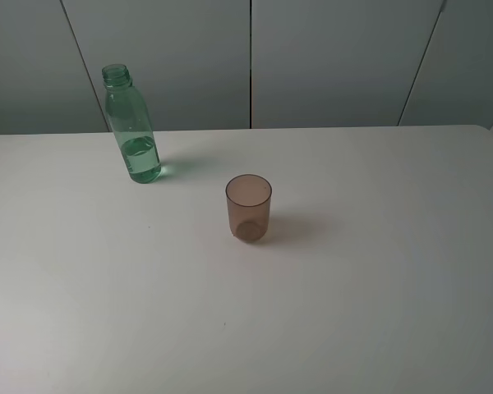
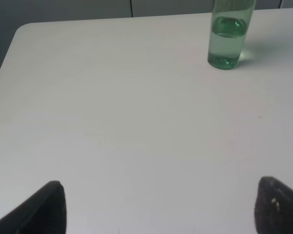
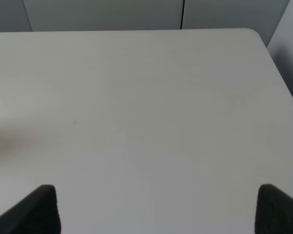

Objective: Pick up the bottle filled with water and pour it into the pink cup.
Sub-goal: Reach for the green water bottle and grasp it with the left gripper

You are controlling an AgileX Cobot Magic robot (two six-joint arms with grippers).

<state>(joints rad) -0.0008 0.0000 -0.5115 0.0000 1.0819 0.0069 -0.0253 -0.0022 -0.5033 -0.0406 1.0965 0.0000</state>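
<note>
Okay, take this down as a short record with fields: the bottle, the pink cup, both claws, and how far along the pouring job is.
bottle: green, upright, no cap, water in its lower part, at the back left of the table
pink cup: upright, looks empty, near the middle, apart from the bottle
left claw: open, holds nothing, bottle ahead of it, not touching
right claw: open, holds nothing, only bare table ahead
task progress: bottle not yet picked up, nothing poured
</note>
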